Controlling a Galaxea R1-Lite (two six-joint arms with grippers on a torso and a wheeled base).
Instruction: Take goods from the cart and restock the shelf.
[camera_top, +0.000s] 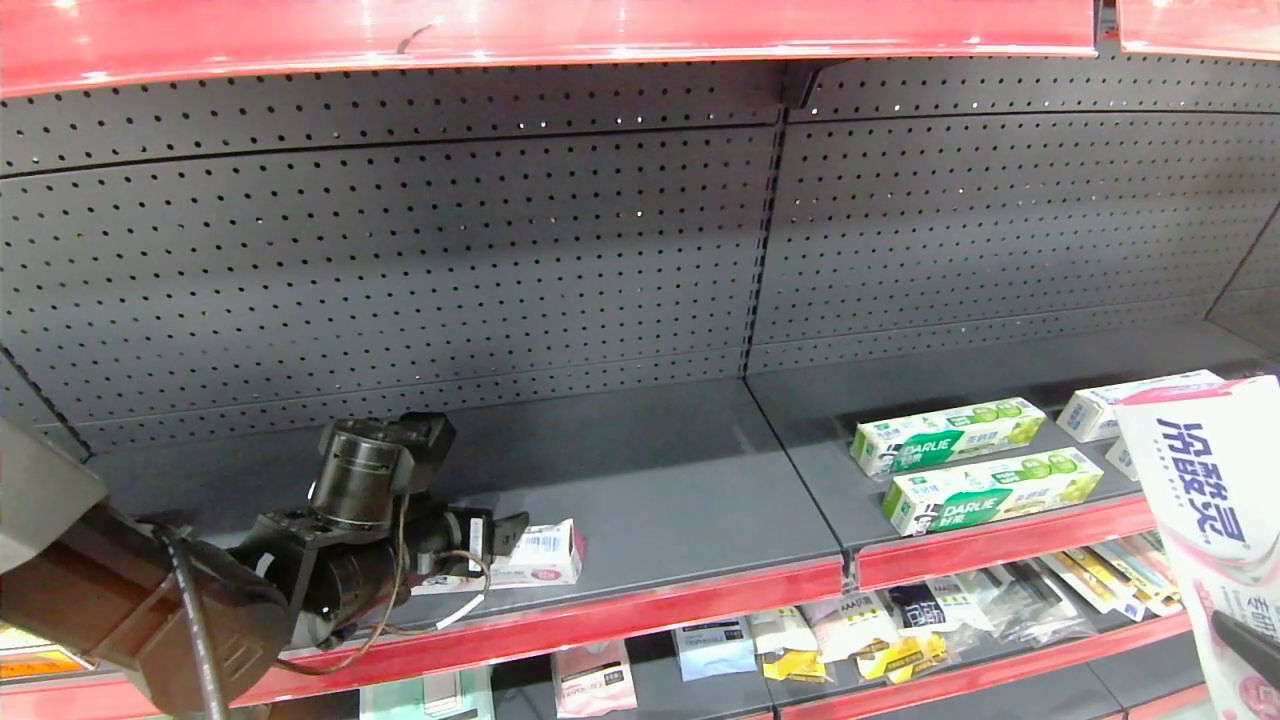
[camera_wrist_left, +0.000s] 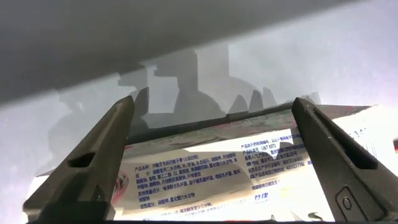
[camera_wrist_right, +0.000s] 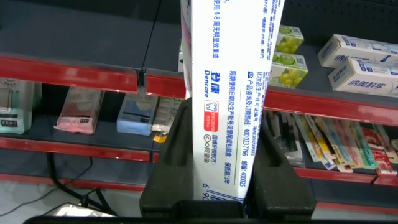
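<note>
A white and pink toothpaste box (camera_top: 540, 555) lies flat near the front edge of the grey shelf (camera_top: 650, 480), on its left side. My left gripper (camera_top: 497, 545) is at the box's left end, low over the shelf. Its fingers (camera_wrist_left: 93, 165) are spread wide, and the box (camera_wrist_left: 236, 174) lies on the shelf between and past them. A second white toothpaste box (camera_top: 1210, 500) stands upright at the far right, in front of the shelf. My right gripper (camera_wrist_right: 225, 121) is shut on that box (camera_wrist_right: 230, 74).
Two green toothpaste boxes (camera_top: 965, 462) lie on the right shelf section, with white boxes (camera_top: 1140, 400) to the right of them. The shelf has a red front lip (camera_top: 700, 600). A perforated grey back panel (camera_top: 400, 250) rises behind it. Packets and sachets (camera_top: 860, 630) fill the lower shelf.
</note>
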